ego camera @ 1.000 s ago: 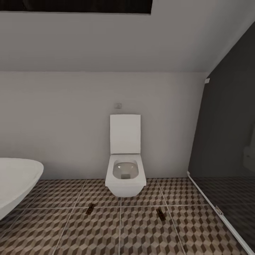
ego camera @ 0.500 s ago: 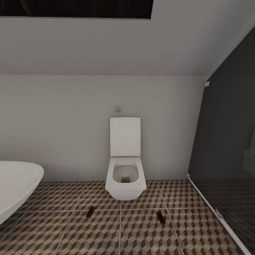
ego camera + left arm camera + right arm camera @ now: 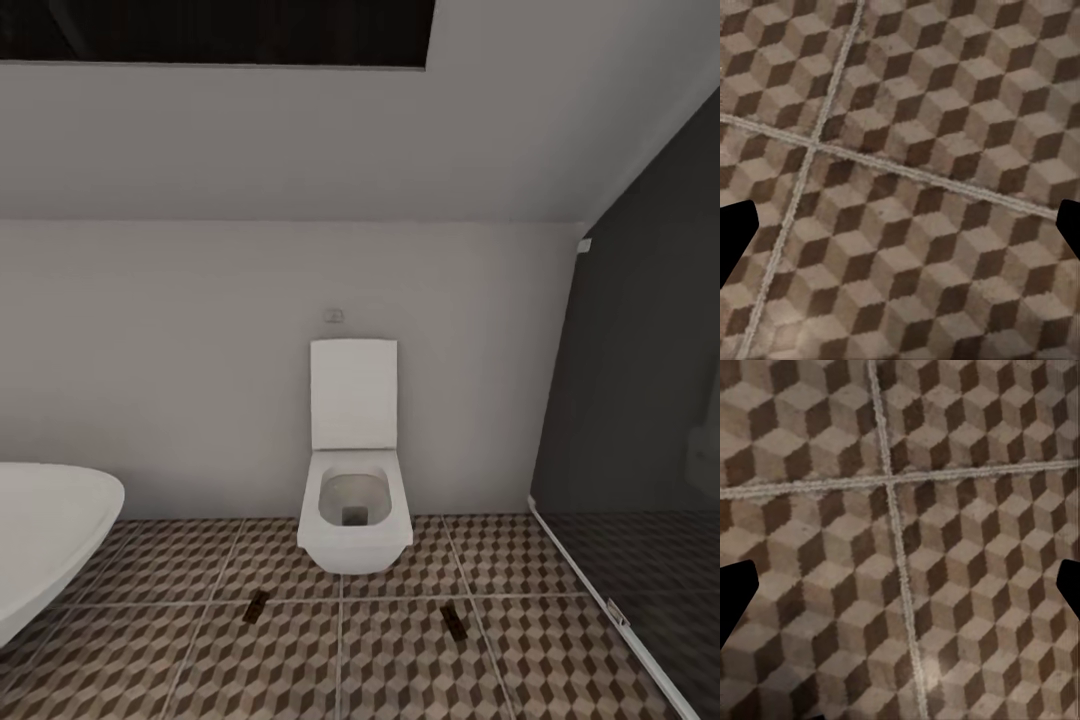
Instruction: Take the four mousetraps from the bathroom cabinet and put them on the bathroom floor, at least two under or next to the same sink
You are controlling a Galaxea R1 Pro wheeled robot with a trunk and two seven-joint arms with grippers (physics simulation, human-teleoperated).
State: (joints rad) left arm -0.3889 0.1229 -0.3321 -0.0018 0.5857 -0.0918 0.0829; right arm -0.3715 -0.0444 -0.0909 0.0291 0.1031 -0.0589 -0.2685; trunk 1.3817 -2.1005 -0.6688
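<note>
Two mousetraps lie flat on the cube-patterned bathroom floor (image 3: 400, 670) in front of the toilet: one small brown mousetrap (image 3: 257, 606) to the left and another mousetrap (image 3: 454, 622) to the right. The left wrist view looks straight down at bare tiles, with the left gripper (image 3: 900, 232) open and its dark fingertips (image 3: 735, 234) at the picture's edges. The right gripper (image 3: 900, 592) is also open over bare tiles, nothing between its fingertips (image 3: 733, 592). The cabinet and the sink are out of view.
A white toilet (image 3: 354, 500) with its lid up stands against the grey back wall. A rounded white bathtub (image 3: 40, 535) juts in at the left. A dark glass shower panel (image 3: 640, 420) with a floor rail runs along the right.
The whole head view has slid downward a little, so the camera has moved. The two mousetraps and the toilet keep their places on the floor.
</note>
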